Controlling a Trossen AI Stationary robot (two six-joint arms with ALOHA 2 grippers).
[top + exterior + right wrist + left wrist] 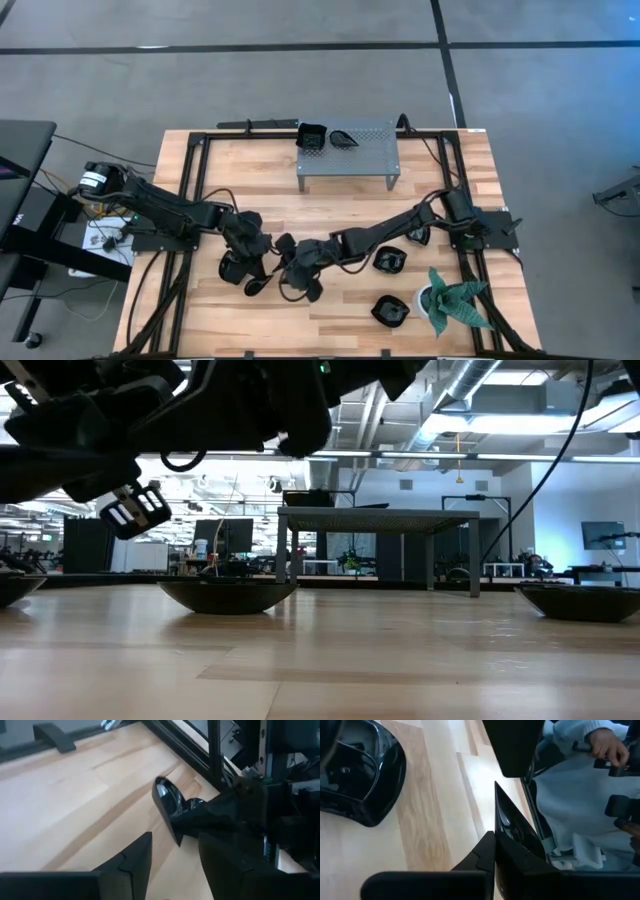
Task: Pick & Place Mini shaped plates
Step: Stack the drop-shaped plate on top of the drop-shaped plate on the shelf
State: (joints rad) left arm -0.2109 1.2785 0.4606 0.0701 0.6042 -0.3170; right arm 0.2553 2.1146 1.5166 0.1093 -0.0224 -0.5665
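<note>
My left gripper is shut on a glossy black mini plate over the near middle of the table. My right gripper is open and points at that plate from the right, a short way off, touching nothing. Two black plates rest on the grey perforated shelf at the far side. Other plates lie flat on the wood: one close to the left gripper, and three near the right arm. My left gripper pinches the plate's rim between its two fingers. The plate stands on edge, sticking out past the fingertips, tilted and lifted clear of the table. In the right wrist view its glossy hollow side faces up and sideways.
A green spiky plant in a white pot stands at the near right corner. Black frame rails run along the table's sides. A person in a light sleeve stands beyond the table's edge. Bare wood lies between the shelf and the grippers.
</note>
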